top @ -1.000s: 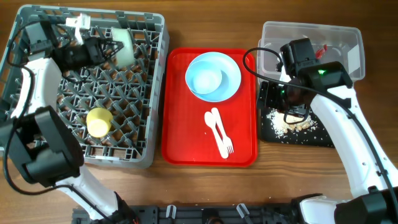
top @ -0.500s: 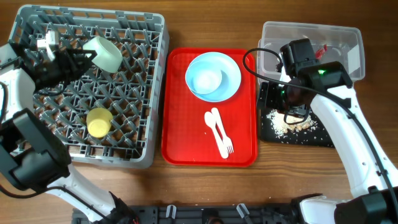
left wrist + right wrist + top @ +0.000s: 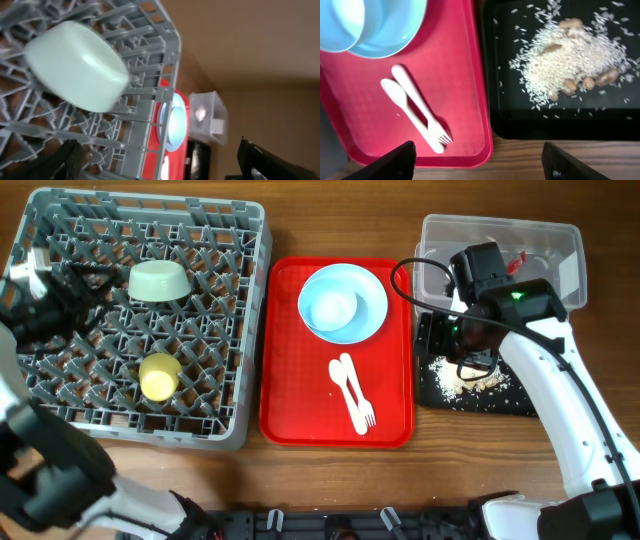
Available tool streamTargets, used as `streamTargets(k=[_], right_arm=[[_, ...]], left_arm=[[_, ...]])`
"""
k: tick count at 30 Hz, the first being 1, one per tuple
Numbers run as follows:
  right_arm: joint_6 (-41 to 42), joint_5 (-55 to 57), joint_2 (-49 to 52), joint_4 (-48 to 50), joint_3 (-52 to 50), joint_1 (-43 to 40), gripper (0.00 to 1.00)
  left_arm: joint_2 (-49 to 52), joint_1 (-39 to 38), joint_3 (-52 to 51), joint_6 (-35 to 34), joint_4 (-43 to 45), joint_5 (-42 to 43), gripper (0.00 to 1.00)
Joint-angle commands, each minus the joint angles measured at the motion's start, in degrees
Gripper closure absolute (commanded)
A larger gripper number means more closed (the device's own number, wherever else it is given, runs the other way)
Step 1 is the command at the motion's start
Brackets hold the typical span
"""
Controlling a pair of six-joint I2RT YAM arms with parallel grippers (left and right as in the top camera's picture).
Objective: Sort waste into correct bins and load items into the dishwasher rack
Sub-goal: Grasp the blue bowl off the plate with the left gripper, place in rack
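Pale green round bowl [image 3: 160,280] rests inside the large grey plastic lattice rack [image 3: 245,330]. Left fingers [image 3: 66,159] stand spread, empty, near it; right fingers [image 3: 395,161] hang spread, empty, over crumbs [image 3: 570,55] in the shallow black tray [image 3: 520,116].

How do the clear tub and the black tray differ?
The clear tub is see-through with tall walls; the black tray is opaque and shallow. The clear tub holds a red wrapper; the black tray holds rice-like crumbs. Both are rectangular and sit beside the red tray.
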Motion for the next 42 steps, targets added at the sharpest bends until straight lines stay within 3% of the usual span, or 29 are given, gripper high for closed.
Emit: streamTargets(k=[1,5,12,17,25,26,32,37,42], right_arm=[[3.4,2.5,-0.9,-0.8,0.5,-1.8,0.14],[3.8,1.9,-0.9,-1.9,0.5,-5.9,0.01],[-1.4,-1.4,-0.9,-2.1,0.5,-9.5,0.00],[-1.6,-1.4,-0.9,-2.1,0.5,-9.5,0.00],[-1.7,-1.4,-0.9,-2.2,0.5,-9.5,0.00],[-1.7,-1.4,-0.9,-2.2,0.5,-9.5,0.00],[-1.7,-1.4,-0.9,-2.3,0.5,-9.5,0.00],[-1.8,-1.4,-0.9,-2.8,0.5,-9.5,0.00],[-1.8,-1.4,-0.9,-3.0,0.5,-9.5,0.00]], left_arm=[[-7.9,-9.3,0.7,-2.9,0.5,-14.6,0.00],[-9.8,-24.5,0.7,-7.4,2.9,-26.1,0.00],[-5.9,-53.9,0.7,-7.2,13.5,-45.0,0.00],[3.2,-65.2,0.7,-6.8,22.2,-47.1,0.00],[17.2,-69.7,0.7,-6.8,29.4,-52.5,0.20],[17.8,-69.7,0.7,-6.8,29.5,-52.5,0.28],[18.2,-69.6,0.7,-6.9,29.6,-53.0,0.94],[14.7,-69.6,2.2,-6.9,29.6,-53.0,0.96],[4.0,-68.6,3.4,-7.7,28.5,-52.3,0.96]])
